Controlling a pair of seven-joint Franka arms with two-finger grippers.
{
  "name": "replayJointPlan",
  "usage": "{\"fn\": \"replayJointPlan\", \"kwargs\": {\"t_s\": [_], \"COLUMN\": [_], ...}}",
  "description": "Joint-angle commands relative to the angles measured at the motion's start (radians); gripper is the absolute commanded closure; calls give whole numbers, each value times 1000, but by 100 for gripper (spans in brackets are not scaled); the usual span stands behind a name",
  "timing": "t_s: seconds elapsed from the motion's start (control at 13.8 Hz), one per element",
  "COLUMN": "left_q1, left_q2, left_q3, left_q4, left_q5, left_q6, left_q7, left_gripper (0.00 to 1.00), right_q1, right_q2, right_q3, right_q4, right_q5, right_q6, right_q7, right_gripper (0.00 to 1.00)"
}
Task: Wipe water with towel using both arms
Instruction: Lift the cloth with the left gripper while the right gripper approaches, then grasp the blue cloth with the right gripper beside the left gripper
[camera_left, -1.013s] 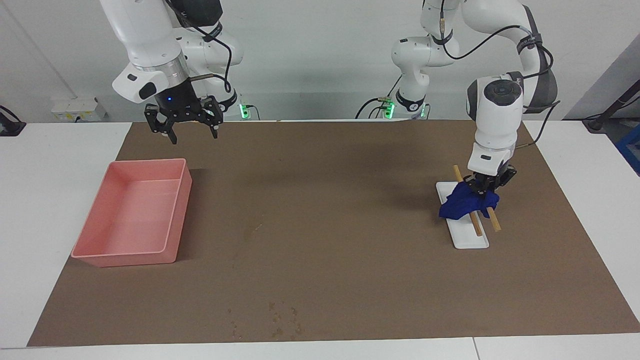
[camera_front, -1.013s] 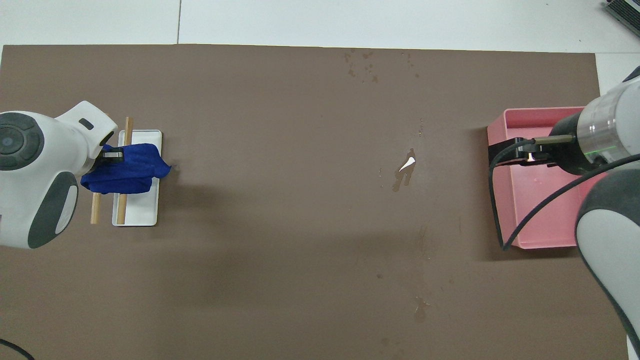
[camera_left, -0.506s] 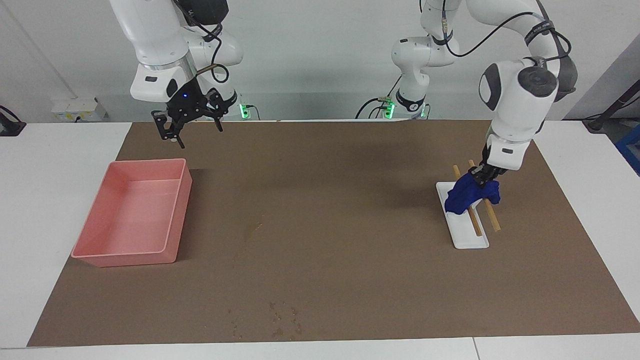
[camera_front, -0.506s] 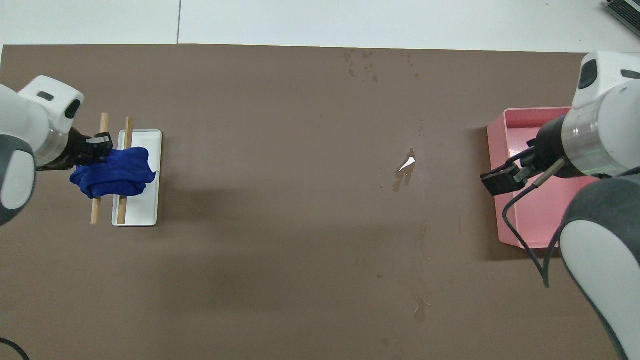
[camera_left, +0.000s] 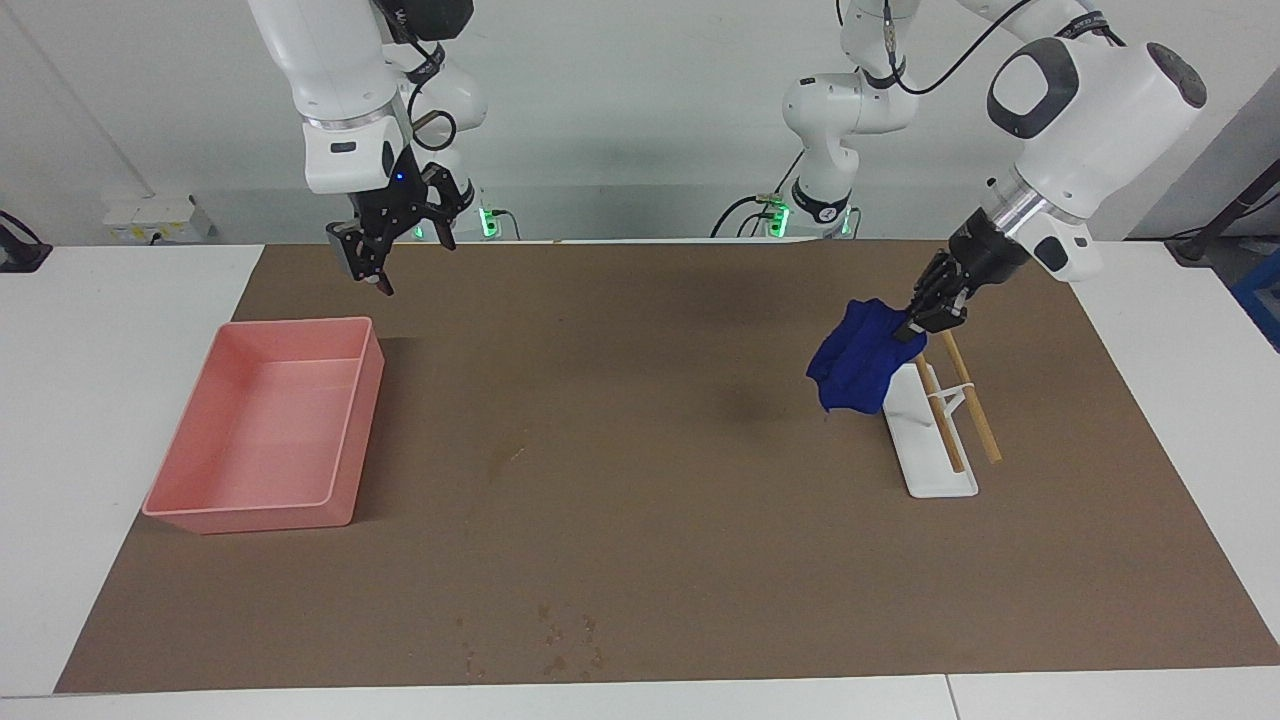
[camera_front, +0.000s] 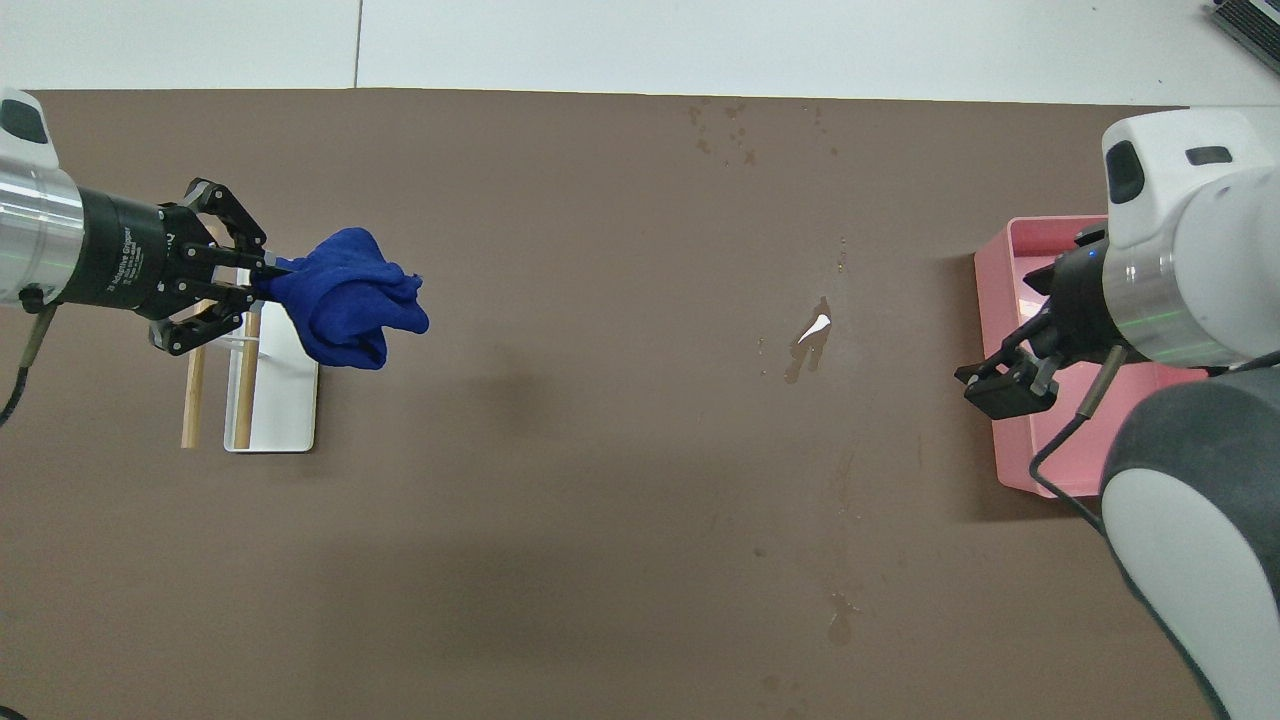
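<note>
Item one, the towel: you had it pinched by one edge in the left gripper, hanging bunched in the air over the mat, just off the white tray with its two wooden sticks toward the left arm's end of the table.

Item two, the water: a pale glossy streak with a bright glint, lay on the mat well apart from the towel, toward the right arm's end and near the pink tray.

Item three, the right gripper: you held it raised over the mat's edge by the pink tray, fingers spread, holding nothing.

Item four, scattered specks: lay farther from the robots than the streak; not the target.

Risks, as judged: your grip took only a corner, so a quick carry could shake the cloth loose. The streak was faint; you could set down on the specks instead. The trailing fold might snag a stick.
</note>
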Motion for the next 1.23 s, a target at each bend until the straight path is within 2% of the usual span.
{"fn": "replayJointPlan", "kwargs": {"t_s": [0.0,0.14,0.36,0.58,0.8,1.16], "left_q1": [-12,-13,-33,-97,-114,-180], "left_q2": [-25,-31,-34,-39,-42,-68], "left_q3": [-22,-67,-142,-145,-145,-147], "left_q4": [-11,-11,-13,-25,-25,-80], "left_q5": [-127,-145,-147,-152,-240,-279], "left_q6": [-2,5,8,27,30,88], "left_q7": [-216,-279,-308,-311,-308,-310], "left_gripper": [100,100,100,100,100,100], "right_q1": [-7,35,174,228,298,385], "right_q2": [-34,-49,-63,-80,-81,-75], "right_q3": [7,21,21,24,26,30], "right_q4": [-42,-76,-97,-179,-228,-255], "right_q5": [96,162,162,162,162,162], "right_q6": [33,80,183,306,393,461], "right_q7": [-113,-112,-102,-89,22,45], "right_gripper": [0,0,0,0,0,0]}}
